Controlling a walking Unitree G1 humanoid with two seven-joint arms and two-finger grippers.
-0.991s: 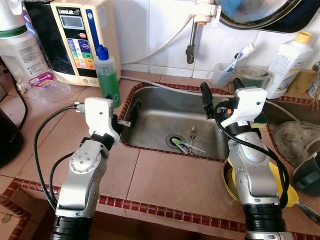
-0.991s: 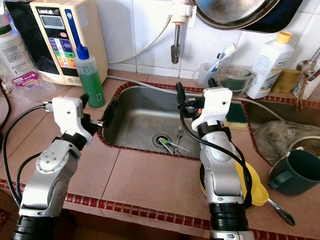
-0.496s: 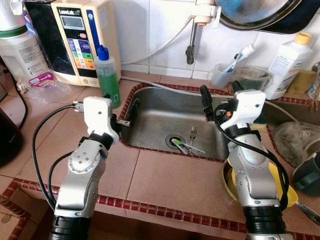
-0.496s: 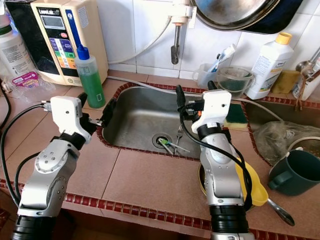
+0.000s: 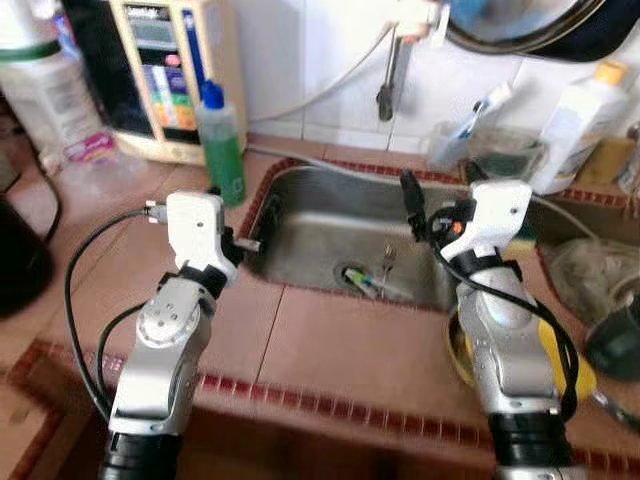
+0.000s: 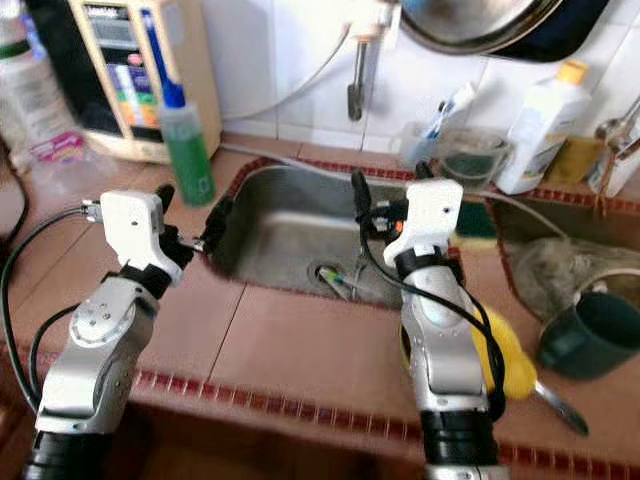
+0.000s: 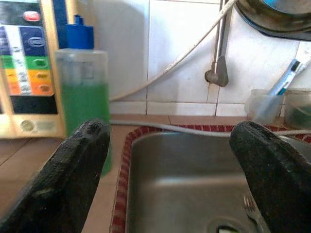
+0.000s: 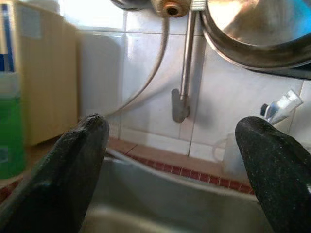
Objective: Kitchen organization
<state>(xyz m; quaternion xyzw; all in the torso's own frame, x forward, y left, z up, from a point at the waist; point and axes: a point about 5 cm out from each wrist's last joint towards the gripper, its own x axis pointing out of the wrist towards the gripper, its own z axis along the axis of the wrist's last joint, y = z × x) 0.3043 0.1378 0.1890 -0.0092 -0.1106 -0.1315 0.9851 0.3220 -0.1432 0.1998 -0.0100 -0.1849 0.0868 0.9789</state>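
My left gripper [image 5: 243, 205] is open and holds nothing; it hovers over the left rim of the steel sink [image 5: 320, 225], close to a green soap bottle [image 5: 222, 140]. In its wrist view the black fingers [image 7: 73, 179] stand wide apart, with the bottle [image 7: 82, 97] ahead of them. Over the sink's right side my right gripper [image 5: 440, 195] is open and holds nothing, pointing toward the tap [image 8: 182, 97]. Near the drain lie a fork [image 5: 385, 265] and a green-handled utensil [image 5: 360, 283].
A water ioniser [image 5: 165, 80] stands at the back left. A cup with a toothbrush [image 5: 450, 145], a white bottle [image 5: 590, 110] and a sponge [image 6: 475, 220] sit behind the sink. A yellow dish [image 5: 580, 375], a dark green mug [image 6: 585, 340] and a plastic bag [image 5: 580, 270] crowd the right counter.
The head camera has shifted slightly and the picture is blurred. Both arms hold about the same pose, with both grippers still open.
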